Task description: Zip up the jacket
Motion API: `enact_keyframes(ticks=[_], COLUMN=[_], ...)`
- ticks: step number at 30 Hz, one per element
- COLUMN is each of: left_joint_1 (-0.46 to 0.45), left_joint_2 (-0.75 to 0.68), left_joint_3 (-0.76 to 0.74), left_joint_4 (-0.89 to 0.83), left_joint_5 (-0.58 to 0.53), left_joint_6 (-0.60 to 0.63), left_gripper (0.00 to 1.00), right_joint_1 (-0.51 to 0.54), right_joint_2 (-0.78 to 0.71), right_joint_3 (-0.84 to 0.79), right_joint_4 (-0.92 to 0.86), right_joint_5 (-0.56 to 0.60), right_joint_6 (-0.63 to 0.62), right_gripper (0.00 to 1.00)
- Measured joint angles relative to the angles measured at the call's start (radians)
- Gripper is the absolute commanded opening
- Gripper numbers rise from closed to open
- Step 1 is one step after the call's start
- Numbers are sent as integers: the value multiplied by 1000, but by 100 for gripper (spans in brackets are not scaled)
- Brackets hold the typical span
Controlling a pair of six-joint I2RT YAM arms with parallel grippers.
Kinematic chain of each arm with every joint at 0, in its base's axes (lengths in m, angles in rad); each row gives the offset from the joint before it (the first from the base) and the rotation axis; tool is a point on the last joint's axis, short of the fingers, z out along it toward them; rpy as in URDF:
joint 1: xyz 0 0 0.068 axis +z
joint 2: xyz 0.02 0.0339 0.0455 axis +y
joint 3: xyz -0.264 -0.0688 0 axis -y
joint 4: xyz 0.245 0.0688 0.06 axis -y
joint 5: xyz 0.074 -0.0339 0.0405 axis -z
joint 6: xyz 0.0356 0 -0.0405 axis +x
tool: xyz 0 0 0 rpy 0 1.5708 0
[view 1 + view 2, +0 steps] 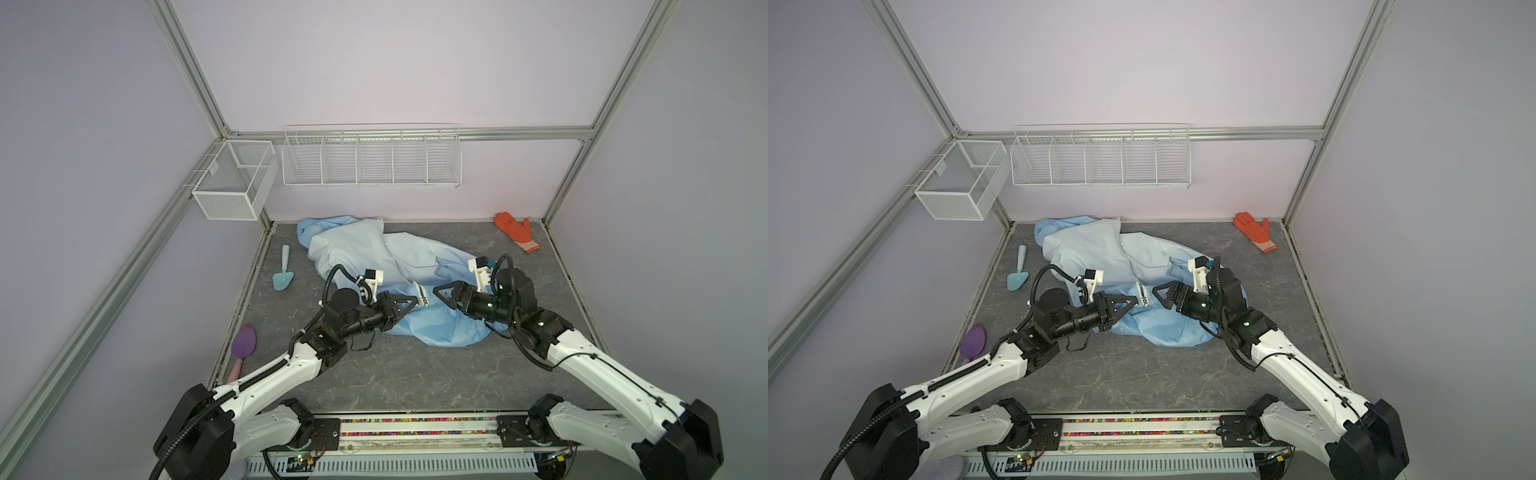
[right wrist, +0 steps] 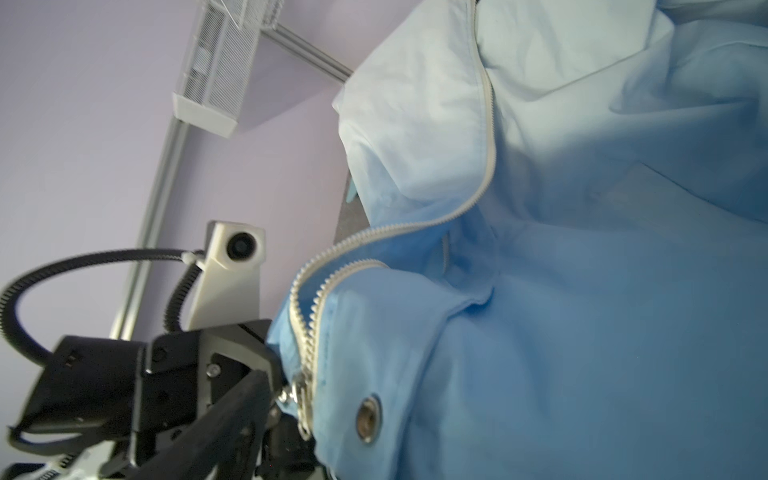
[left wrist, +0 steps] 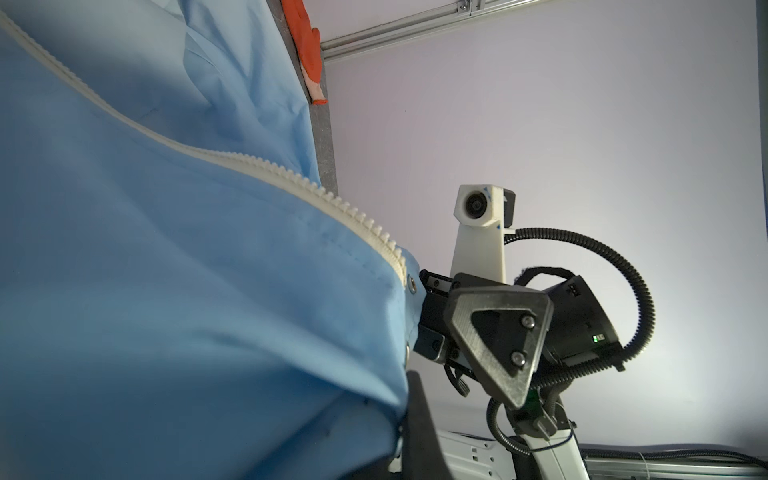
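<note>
1. Light-blue cloth of the jacket (image 3: 166, 311) fills most of the left wrist view, with its white zipper (image 3: 257, 174) running along the edge as a toothed row
2. Both top views show the jacket crumpled on the grey table (image 1: 395, 374). It reaches from the back wall toward the middle, with the hem end nearest the arms. A teal trowel (image 1: 284, 270) lies near its left side, and an orange glove (image 1: 517, 232) lies well apart in the back right corner
3. The left gripper (image 1: 417, 304) is clenched on the hem at the foot of the zipper, right beside the metal slider (image 2: 297, 392). A snap (image 2: 368, 415) sits near it on the cloth
4. The right gripper (image 1: 436, 292) faces it with its fingers spread and nothing between them, its tips just beside the zipper's foot
5. The two tooth rows join only just above the slider and then part, so the zipping looks barely begun
6. Judging by the folds, the cloth is thin, light and limp, and probably slick. It is likely to bunch ahead of the slider unless pulled taut
7. The best holds are the firmer parts. The hem below the slider serves as the anchor, and the pull tab, small and flat, is for the free fingers. A pinch that misses it would catch only loose cloth
</note>
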Motion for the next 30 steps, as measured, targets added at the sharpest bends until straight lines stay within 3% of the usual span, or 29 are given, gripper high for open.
enact_keyframes(ticks=[5, 13, 16, 20, 30], left_joint_1=[4, 6, 6, 8, 19], left_joint_2=[-31, -68, -67, -66, -98], left_joint_3=[0, 3, 6, 15, 16], left_joint_4=[-44, -126, -145, -156, -205], left_joint_5=[36, 82, 99, 121, 148], left_joint_6=[19, 53, 53, 53, 53], left_gripper=[0, 0, 0, 0, 0], right_joint_1=[-7, 7, 87, 234, 425], right_joint_2=[-60, -120, -74, 31, 212], right_joint_3=[74, 320, 423, 522, 558], right_joint_4=[-305, -613, -686, -764, -811], right_joint_5=[-2, 8, 41, 114, 317], right_joint_6=[-183, -431, -511, -616, -798], right_gripper=[92, 66, 65, 70, 65])
